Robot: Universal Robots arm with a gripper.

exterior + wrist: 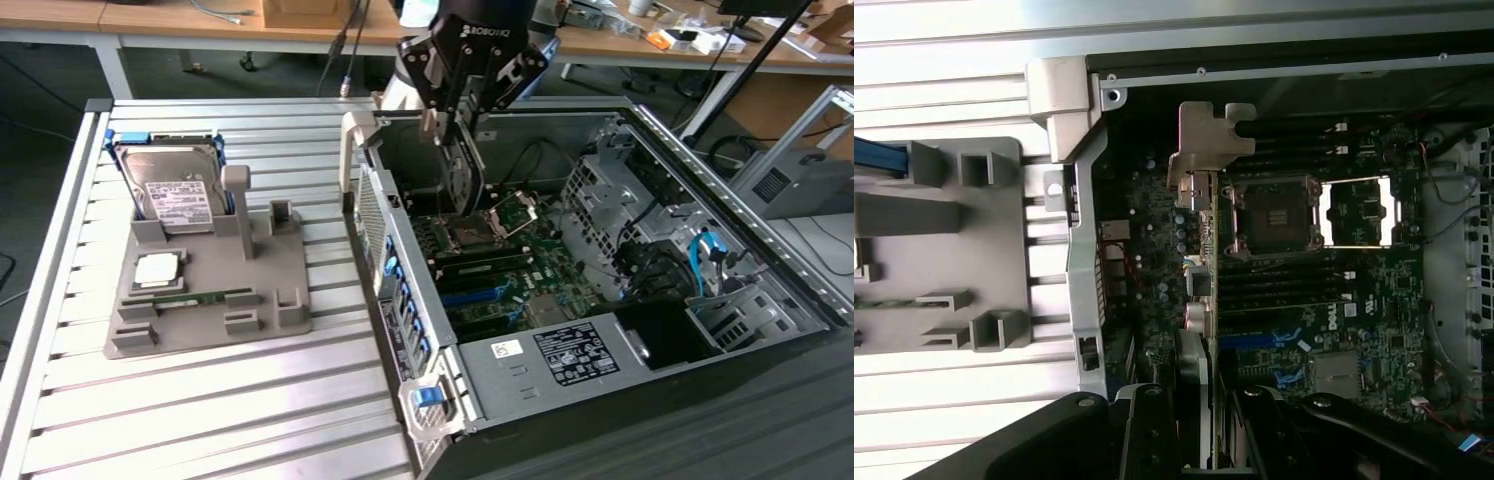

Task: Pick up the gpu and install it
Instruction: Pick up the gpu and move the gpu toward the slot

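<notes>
1. Hanging over the open computer case (pixel 514 385), the hand (pixel 454 125) sits above the chassis's far end, fingers pointing down into it.
2. It's pinching the gpu (pixel 463 175). The dark board is clamped on edge between the fingers, held upright and dropping below the fingertips into the far part of the case.
3. Over to the wrist view, where the hand (pixel 1204 440) looks straight along the card. The gpu (pixel 1206 140) shows edge-on, with its silver bracket at the end away from the fingers.
4. The card lines up over the motherboard (pixel 1334 300), just beside the open CPU socket (pixel 1274 215). I cannot tell whether its lower edge touches the board.
5. On the exterior view's left, a grey fixture (pixel 200 320) rests on the slatted desk (pixel 200 420), well apart from the case.
6. A hard drive (pixel 174 195) stands upright at the fixture's far end. A processor chip (pixel 156 268) lies nearer, and a green memory stick (pixel 200 297) lies just beside it, nearer again.
</notes>
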